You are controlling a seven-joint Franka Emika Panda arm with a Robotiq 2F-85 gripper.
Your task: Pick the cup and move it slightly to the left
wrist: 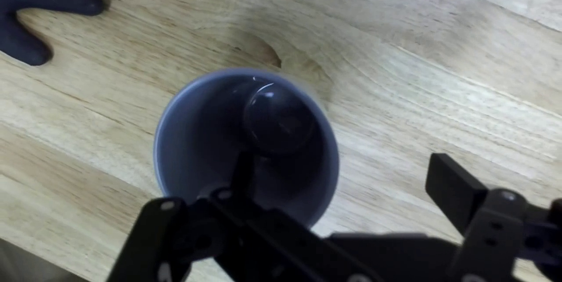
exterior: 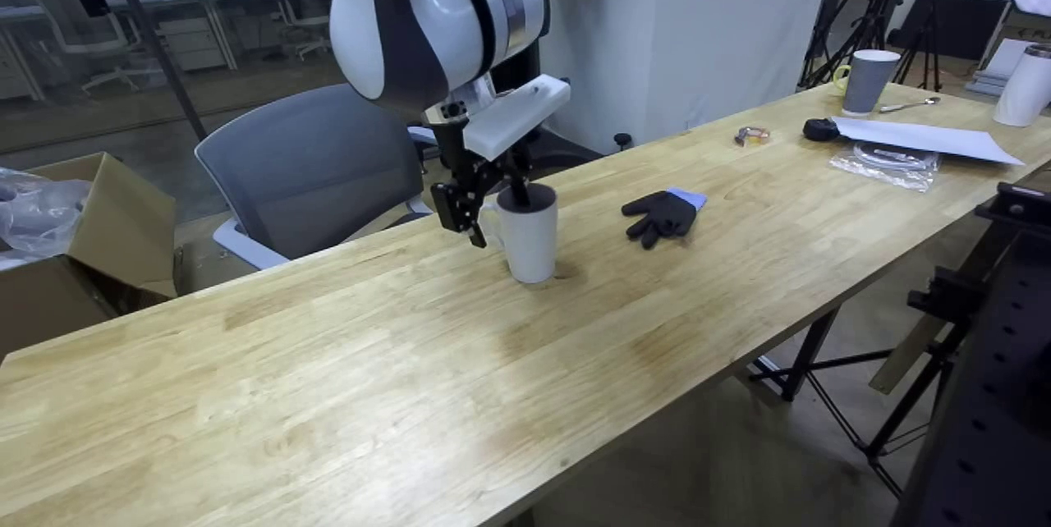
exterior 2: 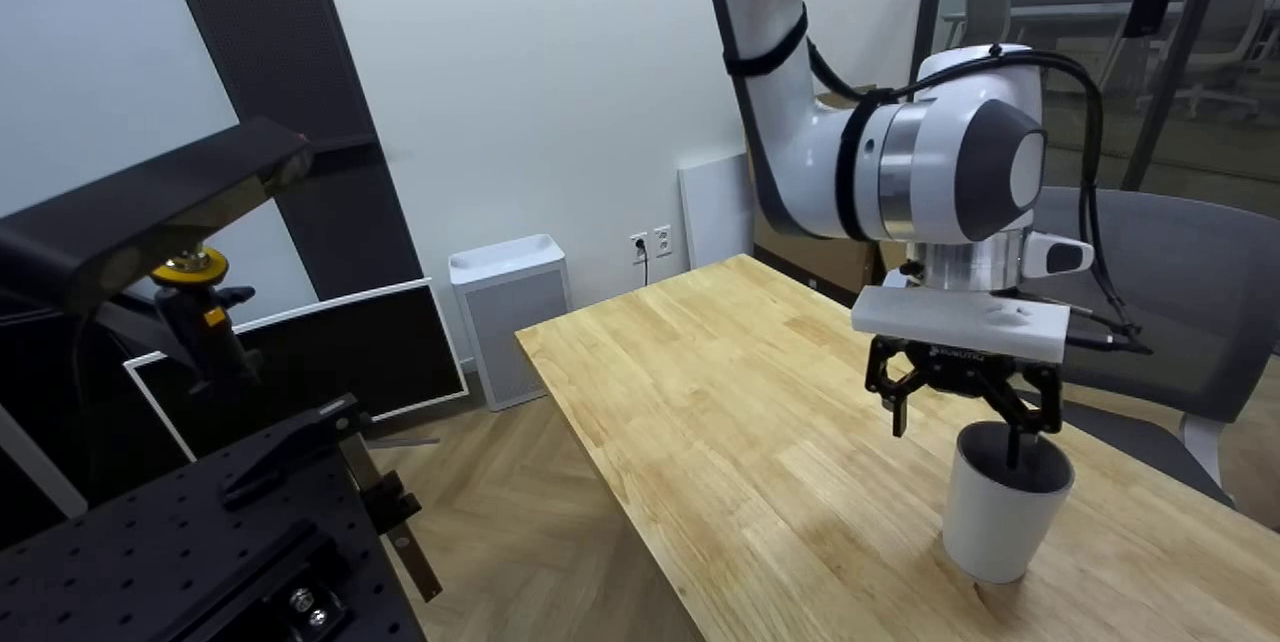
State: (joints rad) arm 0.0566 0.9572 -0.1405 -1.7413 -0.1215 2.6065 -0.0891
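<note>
The cup (exterior: 530, 244) is a white mug with a dark inside and stands upright on the wooden table. It also shows in an exterior view (exterior 2: 1000, 522), where its handle is hidden, and in the wrist view (wrist: 193, 132) from above. Its handle shows in an exterior view on the side towards the chair. My gripper (exterior: 499, 222) is open, with one finger down inside the cup and the other outside, beside the handle. The spread fingers also show in an exterior view (exterior 2: 957, 440) and in the wrist view (wrist: 341, 165), apart from each other with the cup's wall between them.
A black glove (exterior: 663, 213) lies beside the cup; its fingers show in the wrist view (wrist: 57, 1). A grey cup (exterior: 869, 84), paper (exterior: 928, 137), bagged cable (exterior: 891, 162) and white tumbler (exterior: 1026, 88) are farther along the table (exterior 2: 720, 402). A chair (exterior: 316, 170) stands at its edge.
</note>
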